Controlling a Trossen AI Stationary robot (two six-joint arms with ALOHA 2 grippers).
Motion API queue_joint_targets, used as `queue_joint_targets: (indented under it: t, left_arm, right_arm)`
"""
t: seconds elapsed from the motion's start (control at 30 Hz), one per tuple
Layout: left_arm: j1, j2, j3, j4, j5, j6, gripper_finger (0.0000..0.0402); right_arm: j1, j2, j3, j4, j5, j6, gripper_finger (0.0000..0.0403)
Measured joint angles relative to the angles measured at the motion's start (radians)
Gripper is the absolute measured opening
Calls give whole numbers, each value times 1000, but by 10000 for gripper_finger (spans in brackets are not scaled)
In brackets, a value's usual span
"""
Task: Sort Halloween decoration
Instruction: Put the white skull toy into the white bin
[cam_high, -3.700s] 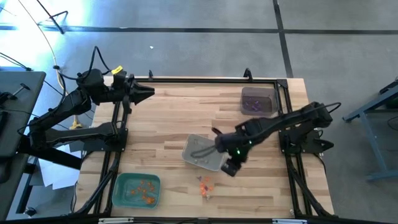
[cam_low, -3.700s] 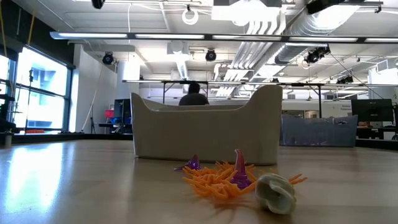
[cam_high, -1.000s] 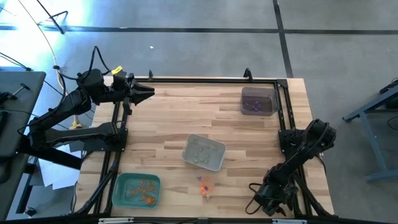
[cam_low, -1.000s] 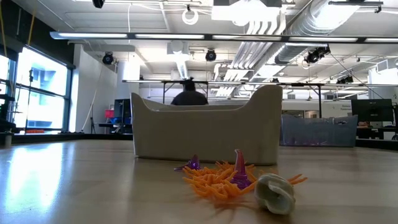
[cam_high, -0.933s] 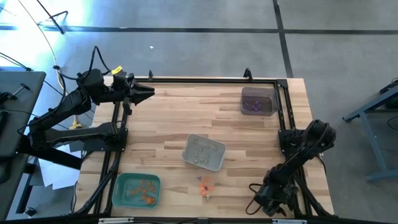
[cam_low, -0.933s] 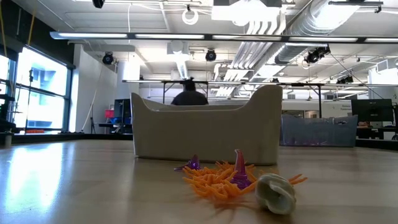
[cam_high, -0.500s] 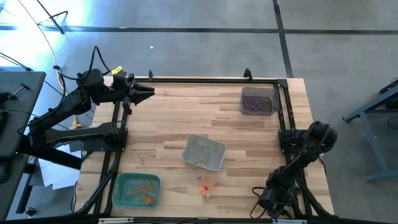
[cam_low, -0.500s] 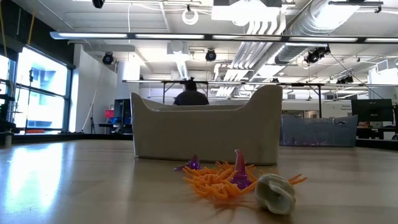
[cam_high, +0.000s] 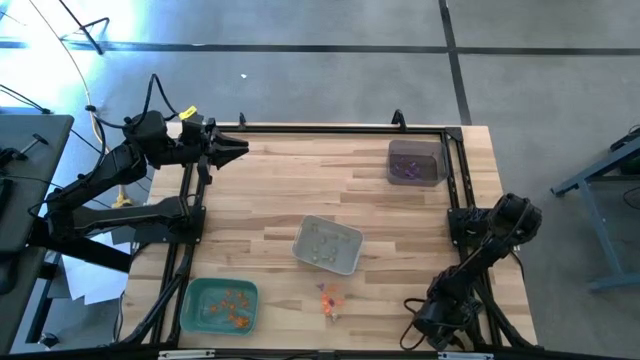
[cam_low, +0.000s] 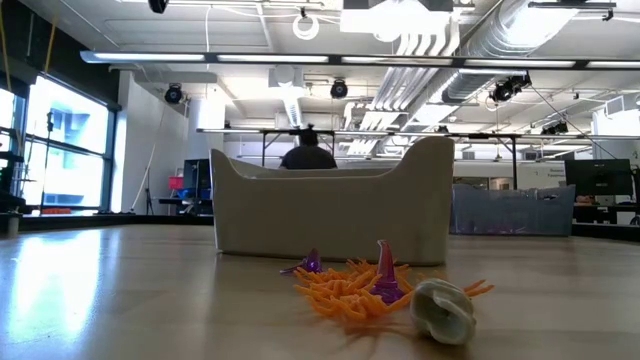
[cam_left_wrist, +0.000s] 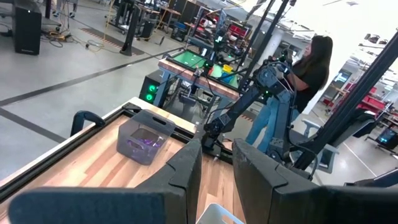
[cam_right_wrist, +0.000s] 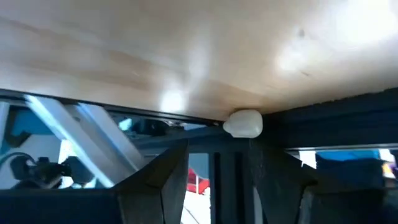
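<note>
Left gripper (cam_high: 232, 148) hangs over the table's far left corner, well away from everything. The left wrist view shows its fingers (cam_left_wrist: 186, 177) parted by a narrow gap with nothing between them, which the high view can't resolve. Right gripper (cam_high: 425, 325) is low at the near right corner of the table (cam_high: 280, 195). The right wrist view shows its fingers (cam_right_wrist: 168, 180) spread apart and aimed at the table edge, with a whitish lump (cam_right_wrist: 244, 123) just past the tips. It may be a trinket or part of the frame, can't tell, and nothing sits clearly between the fingers. The unsorted Halloween decoration (cam_high: 330, 297) lies as a small pile on bare wood near the front edge, just in front of the grey tray (cam_high: 328, 245). From above it is only an orange smudge. The low view splits it into orange spiky pieces (cam_low: 350, 285), a purple cone (cam_low: 385, 272) standing upright among them, and a whitish piece (cam_low: 443, 308) touching the pile's side, with the tray's pale wall behind. The high view shows the green tray (cam_high: 197, 300) at front left holding orange bits and the dark tray (cam_high: 415, 162) at far right holding purple bits. A person (cam_low: 308, 152) is in the room behind the table.
</note>
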Motion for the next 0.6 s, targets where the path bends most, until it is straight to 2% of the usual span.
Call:
queue_joint_targets:
  t: [0.23, 0.37, 0.6]
  left_arm:
    - [0, 0, 0, 0, 0, 5, 76]
    - [0, 0, 0, 0, 0, 10, 76]
    - [0, 0, 0, 0, 0, 10, 76]
  right_arm:
    - [2, 0, 0, -2, 25, -5, 162]
    - [19, -1, -1, -18, 74, -55, 162]
    - [22, 0, -1, -46, 77, -69, 162]
